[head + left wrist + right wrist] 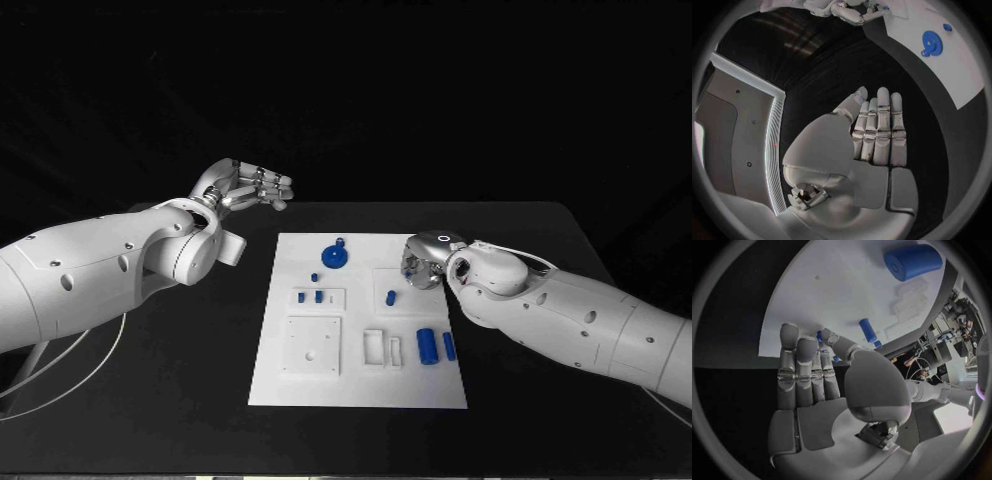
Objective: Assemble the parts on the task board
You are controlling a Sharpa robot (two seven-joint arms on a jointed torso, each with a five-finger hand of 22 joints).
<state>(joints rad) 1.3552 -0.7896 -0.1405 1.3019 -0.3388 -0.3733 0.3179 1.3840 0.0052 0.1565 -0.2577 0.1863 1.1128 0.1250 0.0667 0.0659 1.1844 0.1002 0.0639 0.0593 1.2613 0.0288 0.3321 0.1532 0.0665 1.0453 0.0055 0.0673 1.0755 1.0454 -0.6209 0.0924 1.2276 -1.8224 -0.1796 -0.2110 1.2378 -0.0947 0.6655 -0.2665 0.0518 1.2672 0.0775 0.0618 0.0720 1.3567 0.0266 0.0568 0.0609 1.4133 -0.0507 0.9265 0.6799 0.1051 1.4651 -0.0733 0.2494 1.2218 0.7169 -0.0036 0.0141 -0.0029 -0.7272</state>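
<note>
step: grasp a part | left hand (248,186) fingers spread, holding nothing, off the task board (361,375) over the bench (173,400) | right hand (428,258) fingers closed on a small blue peg (868,330) | next: lift that peg

A black table (173,400) stands against a dark, unlit backdrop. In the right wrist view a cluttered room with lit equipment (942,340) lies past the table's edge.
</note>
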